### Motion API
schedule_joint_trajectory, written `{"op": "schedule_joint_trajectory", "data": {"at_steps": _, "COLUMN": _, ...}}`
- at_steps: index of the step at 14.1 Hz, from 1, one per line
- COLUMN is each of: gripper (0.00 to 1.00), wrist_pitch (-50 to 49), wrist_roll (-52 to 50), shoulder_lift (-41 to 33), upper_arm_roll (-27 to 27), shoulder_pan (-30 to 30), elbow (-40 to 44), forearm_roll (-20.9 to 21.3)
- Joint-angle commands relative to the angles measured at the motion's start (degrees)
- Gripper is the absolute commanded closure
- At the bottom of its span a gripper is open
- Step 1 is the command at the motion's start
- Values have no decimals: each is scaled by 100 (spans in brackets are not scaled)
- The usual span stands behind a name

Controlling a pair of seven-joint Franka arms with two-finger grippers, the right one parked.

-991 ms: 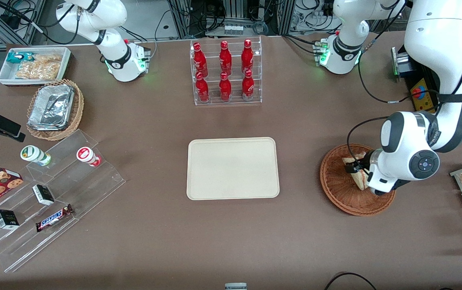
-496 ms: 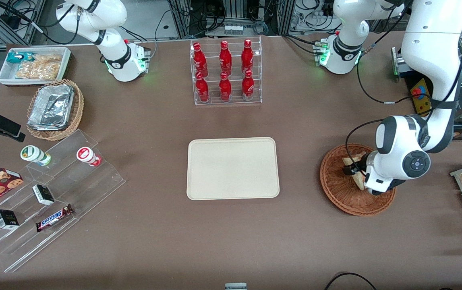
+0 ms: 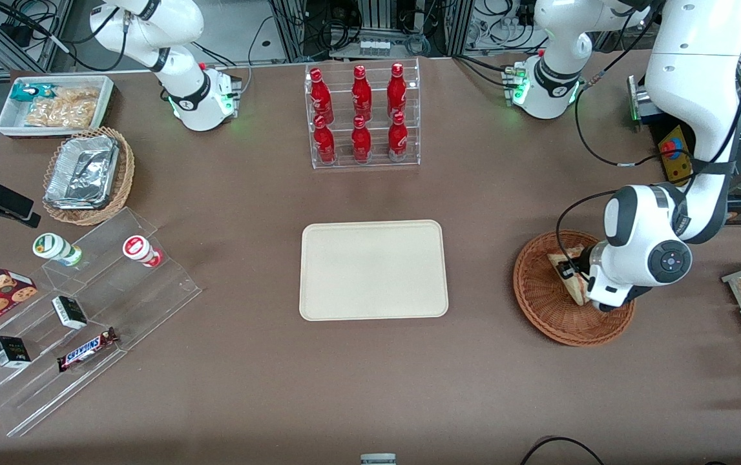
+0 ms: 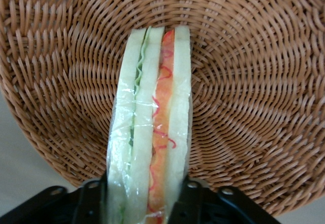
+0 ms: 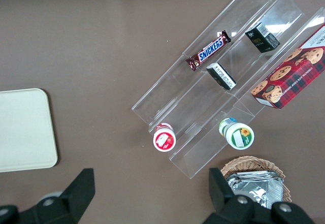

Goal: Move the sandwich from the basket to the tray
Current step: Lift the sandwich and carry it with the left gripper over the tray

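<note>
Sandwich (image 4: 150, 127) sits wrapped in clear film in the reddish-brown wicker basket (image 3: 541, 303), standing on edge with its green and red fillings showing between white bread slices. Going across the front view from the parked arm's end: a clear stepped display (image 3: 86, 310) holds a Snickers bar (image 3: 86, 349) and small boxes, then comes the cream tray (image 3: 373, 270), bare, with a rack of red bottles (image 3: 362, 116) farther from the camera, then the basket. Over the basket, the gripper (image 4: 147, 196) has its two black fingers (image 4: 94, 203) pressed against the sandwich's flat sides, clamping it.
</note>
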Motion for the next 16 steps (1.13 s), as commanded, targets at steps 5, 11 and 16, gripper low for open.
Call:
{"op": "schedule_joint_trajectory", "data": {"at_steps": 5, "gripper": 85, "wrist_pitch": -95, "wrist_roll": 29, "shoulder_lift": -458, "upper_arm_roll": -115, "shoulder_pan": -94, "elbow": 93, "forearm_roll": 13}}
{"op": "schedule_joint_trajectory", "data": {"at_steps": 11, "gripper": 86, "wrist_pitch": -553, "wrist_roll": -234, "shoulder_lift": -627, "upper_arm_roll": -476, "shoulder_pan": -1621, "elbow": 761, "forearm_roll": 13}}
{"op": "schedule_joint_trajectory", "data": {"at_steps": 16, "gripper": 85, "wrist_pitch": -545, "wrist_roll": -1182, "shoulder_lift": 364, "upper_arm_roll": -494, "shoulder_pan": -2932, "elbow": 1972, "forearm_roll": -5}}
